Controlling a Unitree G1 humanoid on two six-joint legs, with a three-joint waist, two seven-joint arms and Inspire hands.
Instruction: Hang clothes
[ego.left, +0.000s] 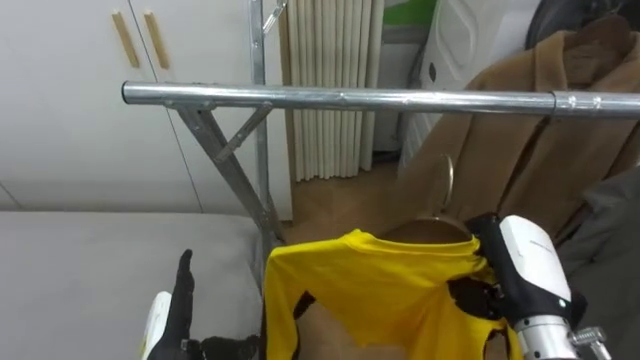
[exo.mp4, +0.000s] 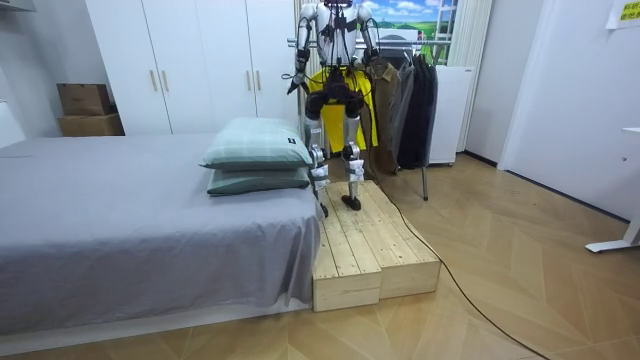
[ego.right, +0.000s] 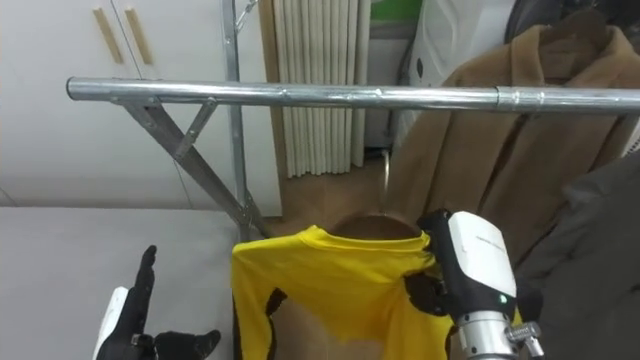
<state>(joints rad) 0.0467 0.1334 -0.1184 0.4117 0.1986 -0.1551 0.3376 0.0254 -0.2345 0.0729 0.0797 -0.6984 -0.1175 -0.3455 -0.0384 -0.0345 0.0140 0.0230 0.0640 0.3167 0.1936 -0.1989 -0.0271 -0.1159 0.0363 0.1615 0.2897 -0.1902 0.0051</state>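
A yellow shirt (ego.left: 400, 290) is being held under the rail (ego.left: 340, 97), lower centre.
The right hand (ego.left: 478, 296) is curled on it, the left hand (ego.left: 180, 300) straight-fingered; the hook (ego.left: 448, 180) could be brought short.

Both eye views look from the robot's head, close up, facing the metal rail (ego.left: 340, 97) with the white wardrobe (ego.left: 60, 100) behind it. The right eye sits just to one side, so everything lies a little further left in it. The room view looks from well back, across the bed (exo.mp4: 120, 220), facing the same way. All three share the wardrobe, the bed, the yellow shirt (ego.left: 390, 290) and the brown coat (ego.left: 540, 130).
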